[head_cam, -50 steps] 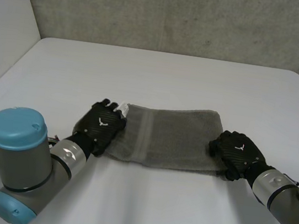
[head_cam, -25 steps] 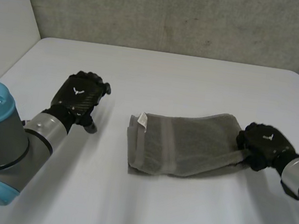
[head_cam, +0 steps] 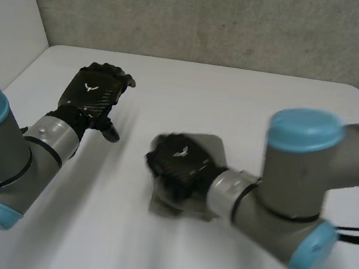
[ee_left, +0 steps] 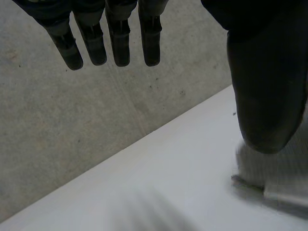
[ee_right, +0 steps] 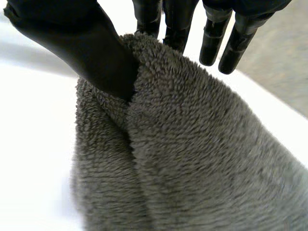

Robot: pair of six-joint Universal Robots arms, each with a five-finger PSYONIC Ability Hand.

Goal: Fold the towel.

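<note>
Pinching one end of the grey towel (ee_right: pixel 192 154), the right hand (head_cam: pixel 177 163) has swept it across over the other end, apparently halving it, while the left hand (head_cam: pixel 95 94) hangs open, well apart.

Black left hand (head_cam: pixel 95 92) and right hand (head_cam: pixel 177 161), each white-marked, end grey arms (head_cam: pixel 293 184) with light-blue caps (head_cam: pixel 304 128).

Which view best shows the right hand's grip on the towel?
Right wrist view: the right hand pinches the towel between thumb and fingers. In the head view the hand's back hides the grip; the left wrist view catches a towel edge.
</note>
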